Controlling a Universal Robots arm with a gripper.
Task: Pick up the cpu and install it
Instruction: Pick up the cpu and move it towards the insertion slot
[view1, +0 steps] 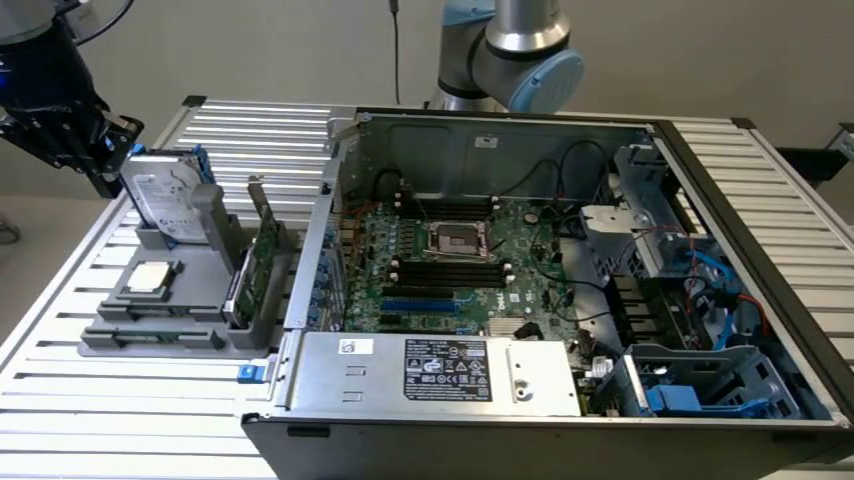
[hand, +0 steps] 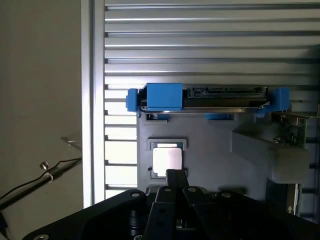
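One cpu (hand: 167, 159) lies flat, silvery top up, in a square recess of the one grey holder (hand: 215, 155). The holder sits on the slatted metal table (view1: 54, 340) at the exterior view's left, outside the open computer case (view1: 747, 250). The cpu is untouched. The single gripper (hand: 173, 175) hangs above it with its two fingers pressed together on nothing; in the wrist view their joined tips overlap the chip's near edge, while the exterior view shows the dark gripper body raised well clear of the holder, up beside the hard drive (view1: 167, 205). That one hard drive stands on edge in its blue-trimmed bracket at the holder's far end, just behind the cpu. One green circuit card (view1: 256, 262) stands upright in a slot along the holder's case side. Inside the case, one motherboard socket (view1: 454, 240) lies metal-framed on the board, well apart from the cpu.
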